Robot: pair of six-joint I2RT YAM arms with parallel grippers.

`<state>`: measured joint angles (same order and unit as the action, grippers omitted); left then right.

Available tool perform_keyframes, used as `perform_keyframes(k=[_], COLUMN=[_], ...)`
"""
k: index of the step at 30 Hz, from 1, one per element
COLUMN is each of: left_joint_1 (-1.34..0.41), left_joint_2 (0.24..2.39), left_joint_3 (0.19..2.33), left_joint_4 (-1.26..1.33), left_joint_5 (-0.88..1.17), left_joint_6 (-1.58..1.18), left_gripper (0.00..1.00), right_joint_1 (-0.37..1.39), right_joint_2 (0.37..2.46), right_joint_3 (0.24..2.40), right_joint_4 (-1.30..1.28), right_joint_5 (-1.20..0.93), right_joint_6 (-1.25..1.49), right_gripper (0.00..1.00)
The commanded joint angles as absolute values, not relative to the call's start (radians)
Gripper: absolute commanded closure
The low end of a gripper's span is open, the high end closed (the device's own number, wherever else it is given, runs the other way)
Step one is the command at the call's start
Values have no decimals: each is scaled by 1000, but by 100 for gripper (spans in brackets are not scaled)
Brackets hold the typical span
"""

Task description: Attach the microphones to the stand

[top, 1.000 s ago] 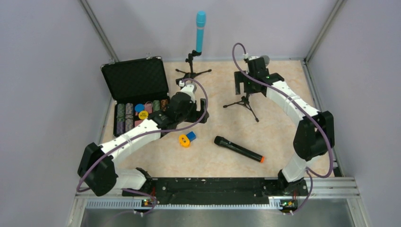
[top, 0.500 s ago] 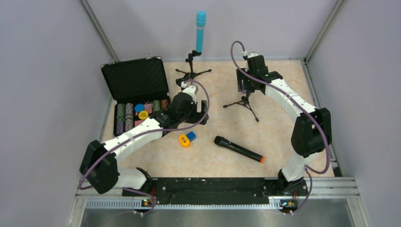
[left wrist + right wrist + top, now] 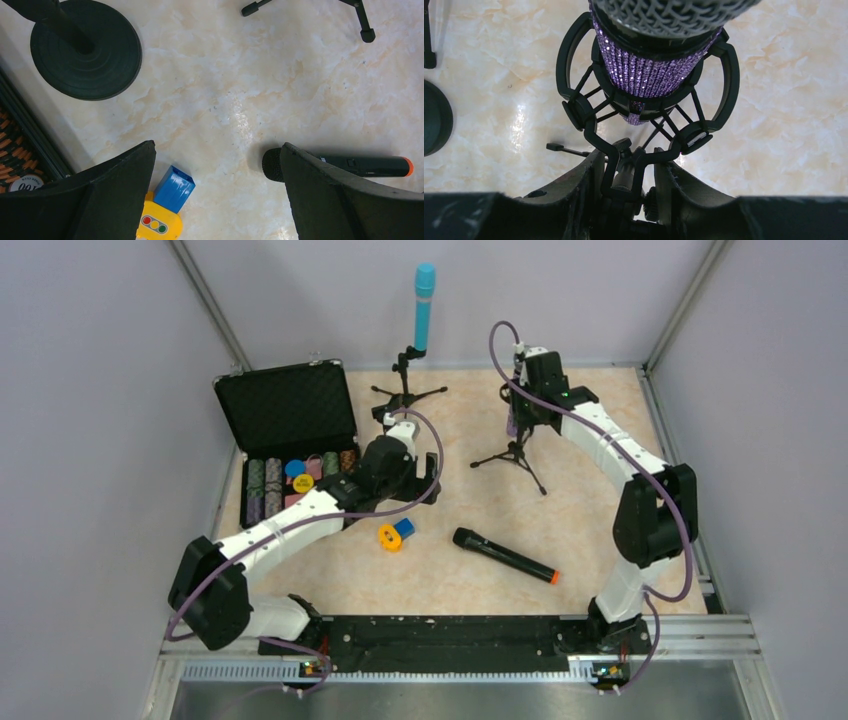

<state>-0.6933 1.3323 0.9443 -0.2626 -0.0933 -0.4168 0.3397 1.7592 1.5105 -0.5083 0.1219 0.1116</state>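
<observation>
The glittery purple microphone [image 3: 649,70] with a silver grille [image 3: 674,12] sits upright in the black shock mount [image 3: 574,107] of the tripod stand [image 3: 515,455]. My right gripper [image 3: 629,165] is shut on the mount's bracket just below the mic. A light-blue microphone [image 3: 424,308] stands on the back stand [image 3: 405,380]. The black microphone [image 3: 503,555] with an orange end lies flat on the table, its head showing beside my right finger in the left wrist view [image 3: 272,165]. My left gripper [image 3: 217,147] hangs open above the table, holding nothing.
An open black case of poker chips [image 3: 290,440] stands at the left. A small orange-and-blue toy [image 3: 167,200] lies under my left gripper. A black round stand base [image 3: 85,50] sits near the case. Grey walls close in the table.
My right gripper has closed from wide open onto the mount bracket and shifted slightly forward. The left arm has barely moved.
</observation>
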Motion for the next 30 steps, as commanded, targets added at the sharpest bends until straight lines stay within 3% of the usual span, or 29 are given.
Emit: perform_keyframes(k=[1, 24, 30], left_joint_1=[-689, -689, -689], left_joint_2=[1290, 1250, 1260], left_joint_3=[967, 931, 934], left_joint_4=[-245, -247, -247], left_joint_5=[-86, -128, -122], left_joint_6=[-405, -398, -395], left_gripper=[1, 1, 1], right_joint_1=[348, 344, 298], right_joint_2=[1759, 1780, 1827], right_joint_3=[1601, 1673, 1739], right_joint_4=[-441, -146, -146], right_joint_5=[134, 261, 211], right_joint_6=[85, 59, 93], right_gripper=[100, 100, 100])
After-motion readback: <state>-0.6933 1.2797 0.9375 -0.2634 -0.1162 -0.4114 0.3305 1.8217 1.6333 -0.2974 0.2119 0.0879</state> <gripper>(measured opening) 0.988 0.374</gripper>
